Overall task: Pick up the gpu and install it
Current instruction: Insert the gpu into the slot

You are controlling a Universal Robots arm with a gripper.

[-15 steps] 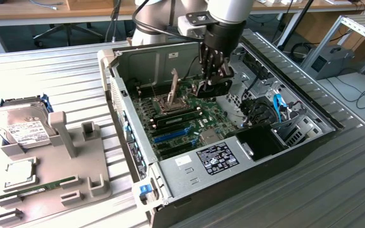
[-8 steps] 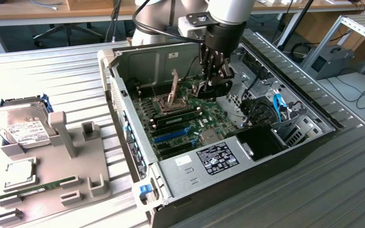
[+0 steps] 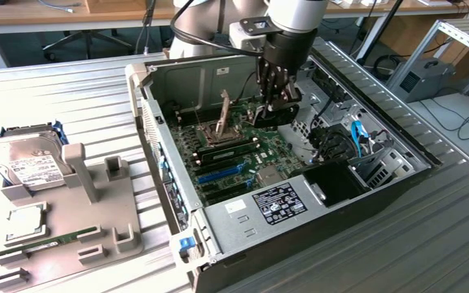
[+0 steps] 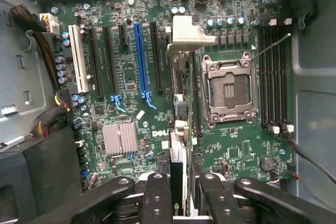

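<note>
My gripper (image 3: pixel 277 101) hangs inside the open computer case (image 3: pixel 218 220), above the green motherboard (image 3: pixel 243 162). It is shut on the gpu (image 3: pixel 277 115), a dark flat card held on edge below the fingers. In the wrist view the gpu (image 4: pixel 179 129) runs edge-on away from my gripper (image 4: pixel 179 195), clamped between the black fingers (image 4: pixel 157 195). Its pale bracket end (image 4: pixel 186 35) is farthest from the gripper. The card hovers over the board between the blue slot (image 4: pixel 140 56) and the empty CPU socket (image 4: pixel 229 90). I cannot tell whether its lower edge touches a slot.
The CPU socket lever (image 3: pixel 225 110) stands up beside the gripper. Cables (image 3: pixel 353 137) and a black power supply (image 3: pixel 332 183) fill the case at the exterior view's right. At the exterior view's left a grey tray (image 3: pixel 120 241) holds a hard drive (image 3: pixel 22 162), a CPU chip (image 3: pixel 27 223) and a memory stick (image 3: pixel 51 241).
</note>
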